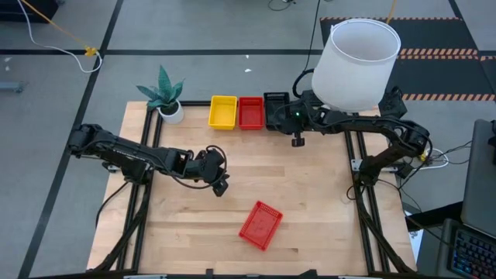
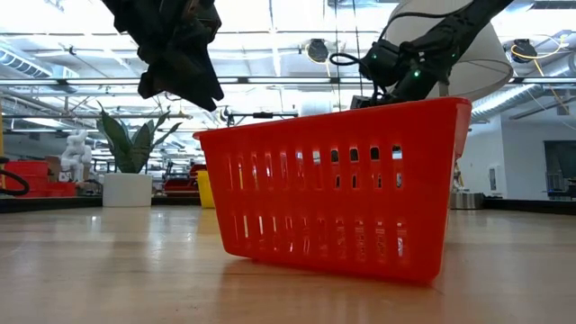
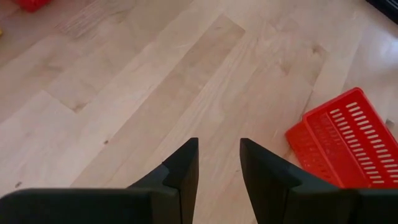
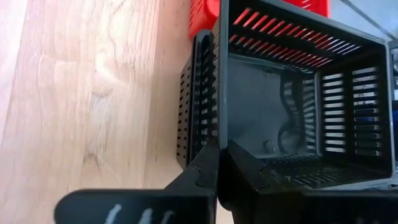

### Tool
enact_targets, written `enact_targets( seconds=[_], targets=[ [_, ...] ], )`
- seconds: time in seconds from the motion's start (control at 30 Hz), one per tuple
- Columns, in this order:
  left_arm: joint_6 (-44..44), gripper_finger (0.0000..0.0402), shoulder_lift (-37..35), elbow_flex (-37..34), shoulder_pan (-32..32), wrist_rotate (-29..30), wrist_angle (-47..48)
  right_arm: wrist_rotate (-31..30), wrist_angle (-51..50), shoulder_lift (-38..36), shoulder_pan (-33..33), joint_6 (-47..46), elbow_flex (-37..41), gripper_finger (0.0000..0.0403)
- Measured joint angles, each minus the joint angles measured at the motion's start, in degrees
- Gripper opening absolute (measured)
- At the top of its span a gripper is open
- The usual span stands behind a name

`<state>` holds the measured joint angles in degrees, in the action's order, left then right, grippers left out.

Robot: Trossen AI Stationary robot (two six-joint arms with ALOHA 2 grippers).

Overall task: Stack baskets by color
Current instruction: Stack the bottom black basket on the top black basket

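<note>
At the table's far edge a yellow basket (image 1: 222, 111), a red basket (image 1: 250, 112) and a black basket (image 1: 276, 107) stand in a row. My right gripper (image 4: 217, 155) is shut on the black basket (image 4: 298, 93), beside which the mesh wall of a second black basket (image 4: 194, 93) shows. Another red basket (image 1: 260, 225) rests on its bottom near the table's front and fills the low view (image 2: 333, 189). My left gripper (image 3: 219, 163) hovers open over bare wood left of it, with nothing between its fingers. My right gripper pinches the black basket's near short wall (image 4: 222, 118) with one finger inside the basket and one outside. The fingers slant down from the table's right side. The basket stays upright, its held wall just inside the second black basket's wall; whether it rests in it I cannot tell.
A white lampshade (image 1: 356, 62) stands over the right arm at the far right corner. A potted plant (image 1: 167, 101) sits at the far left, also in the low view (image 2: 126, 171). Bare wood lies between the row and the loose red basket.
</note>
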<state>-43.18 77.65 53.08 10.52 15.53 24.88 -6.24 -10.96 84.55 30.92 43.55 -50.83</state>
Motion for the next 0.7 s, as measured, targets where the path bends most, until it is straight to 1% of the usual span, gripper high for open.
enact_targets(
  seconds=[0.37,0.47,0.7],
  targets=[
    [0.9,0.0118,0.0,0.0,0.0,0.0,0.0,0.3,0.2,1.5,0.0,-2.5,0.0,0.0013],
    [1.2,0.0118,0.0,0.0,0.0,-0.4,0.0,0.3,0.3,1.5,0.2,-2.5,0.0,0.0034],
    [0.9,0.0118,0.0,0.0,0.0,-0.5,0.0,0.1,0.3,1.2,0.7,-4.2,0.0,0.0108]
  ],
)
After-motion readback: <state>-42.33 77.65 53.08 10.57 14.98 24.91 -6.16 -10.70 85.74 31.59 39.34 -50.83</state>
